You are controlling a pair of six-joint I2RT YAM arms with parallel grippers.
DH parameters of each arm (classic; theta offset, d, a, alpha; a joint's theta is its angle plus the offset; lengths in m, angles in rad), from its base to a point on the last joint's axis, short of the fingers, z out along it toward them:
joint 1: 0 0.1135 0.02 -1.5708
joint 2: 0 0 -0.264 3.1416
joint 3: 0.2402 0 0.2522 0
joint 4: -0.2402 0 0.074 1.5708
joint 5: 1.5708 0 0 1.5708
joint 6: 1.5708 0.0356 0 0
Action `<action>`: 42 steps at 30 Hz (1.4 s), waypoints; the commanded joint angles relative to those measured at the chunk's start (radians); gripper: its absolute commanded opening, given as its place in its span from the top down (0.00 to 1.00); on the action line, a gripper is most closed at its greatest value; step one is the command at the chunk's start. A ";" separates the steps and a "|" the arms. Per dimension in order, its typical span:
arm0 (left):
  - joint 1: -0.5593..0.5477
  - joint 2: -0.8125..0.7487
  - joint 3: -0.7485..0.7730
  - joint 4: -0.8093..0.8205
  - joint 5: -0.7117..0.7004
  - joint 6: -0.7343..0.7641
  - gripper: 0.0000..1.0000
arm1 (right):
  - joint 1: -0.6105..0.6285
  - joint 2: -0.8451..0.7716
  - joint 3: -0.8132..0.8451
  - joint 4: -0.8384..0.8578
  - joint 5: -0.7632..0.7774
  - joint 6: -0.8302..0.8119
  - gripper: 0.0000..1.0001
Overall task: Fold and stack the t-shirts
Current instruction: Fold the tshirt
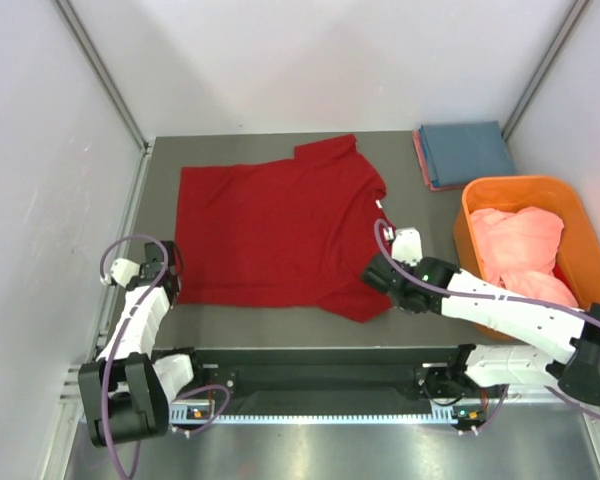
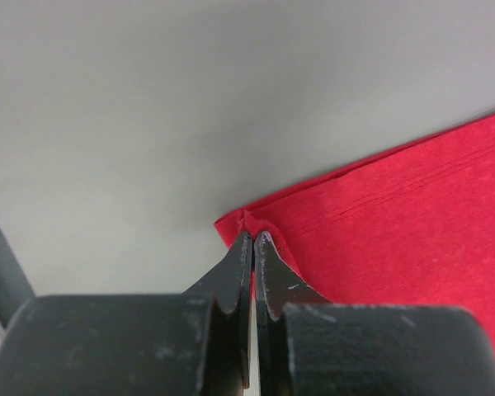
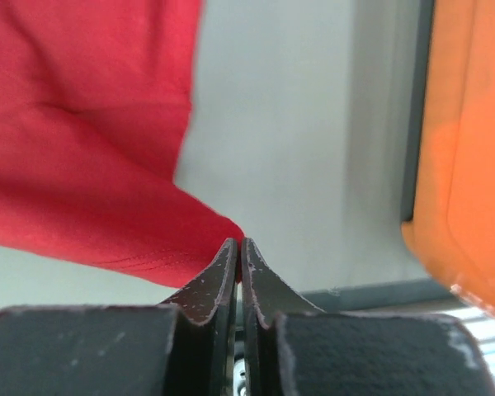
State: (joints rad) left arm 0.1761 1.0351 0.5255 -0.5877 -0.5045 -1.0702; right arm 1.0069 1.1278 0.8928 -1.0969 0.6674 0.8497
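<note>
A deep red t-shirt lies spread flat in the middle of the table, with a small white label at its right edge. My left gripper is at its near left corner, and the left wrist view shows the jaws shut on that red corner. My right gripper is at the shirt's near right edge. There its jaws are shut on a point of red cloth. A folded blue t-shirt lies on a folded pink one at the back right. A salmon-pink t-shirt is crumpled in the tub.
The orange plastic tub stands at the right edge of the table, close to my right arm, and shows in the right wrist view as an orange wall. Metal frame posts rise at the back corners. White walls enclose the table.
</note>
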 commanded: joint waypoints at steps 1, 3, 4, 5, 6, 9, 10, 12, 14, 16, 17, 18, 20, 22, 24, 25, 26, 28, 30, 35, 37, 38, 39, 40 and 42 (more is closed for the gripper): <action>0.003 0.008 0.039 0.071 -0.023 0.023 1.00 | 0.004 0.030 0.084 0.118 0.054 -0.148 0.96; 0.002 0.017 0.042 0.081 -0.020 0.030 1.00 | 0.002 0.064 0.100 0.178 0.034 -0.227 0.95; 0.000 0.020 0.044 0.083 -0.023 0.036 1.00 | 0.001 0.087 0.112 0.192 0.029 -0.245 0.95; 0.000 0.025 0.050 0.086 -0.025 0.039 1.00 | -0.002 0.098 0.116 0.209 0.023 -0.276 0.95; -0.003 0.029 0.054 0.086 -0.028 0.044 1.00 | -0.005 0.110 0.120 0.241 0.011 -0.293 0.95; -0.004 0.036 0.068 0.091 -0.042 0.055 1.00 | -0.034 0.159 0.126 0.287 0.001 -0.345 0.96; -0.003 0.037 0.074 0.092 -0.045 0.059 1.00 | -0.051 0.182 0.130 0.295 0.001 -0.365 0.96; -0.004 0.048 0.090 0.094 -0.048 0.065 1.00 | -0.070 0.199 0.130 0.318 0.000 -0.388 0.97; -0.004 0.068 0.106 0.094 -0.048 0.065 1.00 | -0.105 0.214 0.132 0.336 0.001 -0.419 0.98; -0.006 0.086 0.117 0.095 -0.046 0.061 1.00 | -0.135 0.225 0.138 0.344 0.009 -0.454 0.99; -0.004 0.106 0.125 0.097 -0.043 0.059 1.00 | -0.149 0.227 0.144 0.347 0.011 -0.465 0.99; -0.004 0.117 0.129 0.097 -0.042 0.055 1.00 | -0.163 0.231 0.147 0.348 0.009 -0.474 1.00; -0.006 0.146 0.145 0.098 -0.037 0.046 1.00 | -0.198 0.233 0.162 0.354 -0.003 -0.506 1.00; -0.004 0.163 0.163 0.097 -0.043 0.042 1.00 | -0.235 0.237 0.181 0.359 -0.015 -0.541 1.00; -0.007 0.186 0.177 0.101 -0.046 0.042 1.00 | -0.255 0.240 0.198 0.371 -0.029 -0.572 1.00; -0.007 0.194 0.192 0.106 -0.046 0.042 1.00 | -0.272 0.253 0.222 0.373 -0.029 -0.598 1.00; -0.009 0.210 0.200 0.109 -0.043 0.042 1.00 | -0.280 0.262 0.236 0.377 -0.034 -0.613 1.00; -0.013 0.229 0.223 0.138 -0.020 0.050 1.00 | -0.303 0.299 0.274 0.388 -0.040 -0.658 1.00; -0.024 0.275 0.238 0.167 0.001 0.070 1.00 | -0.318 0.332 0.320 0.396 -0.051 -0.682 1.00; -0.043 0.413 0.317 0.149 0.001 0.070 1.00 | -0.343 0.444 0.414 0.413 -0.017 -0.762 1.00; -0.041 0.453 0.343 0.150 0.001 0.067 1.00 | -0.372 0.487 0.460 0.422 -0.014 -0.791 1.00; -0.043 0.463 0.353 0.152 -0.005 0.067 1.00 | -0.382 0.501 0.475 0.423 -0.002 -0.799 1.00; -0.043 0.474 0.364 0.150 -0.008 0.070 1.00 | -0.401 0.530 0.501 0.422 0.003 -0.814 1.00; -0.043 0.491 0.385 0.152 -0.014 0.073 1.00 | -0.409 0.544 0.512 0.420 0.009 -0.822 1.00; -0.043 0.505 0.409 0.144 -0.038 0.076 1.00 | -0.428 0.575 0.540 0.422 0.021 -0.842 1.00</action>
State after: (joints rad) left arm 0.1352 1.5314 0.8711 -0.4698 -0.4969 -1.0073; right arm 0.6151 1.6741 1.3582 -0.6914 0.6380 0.0731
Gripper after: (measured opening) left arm 0.015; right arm 0.008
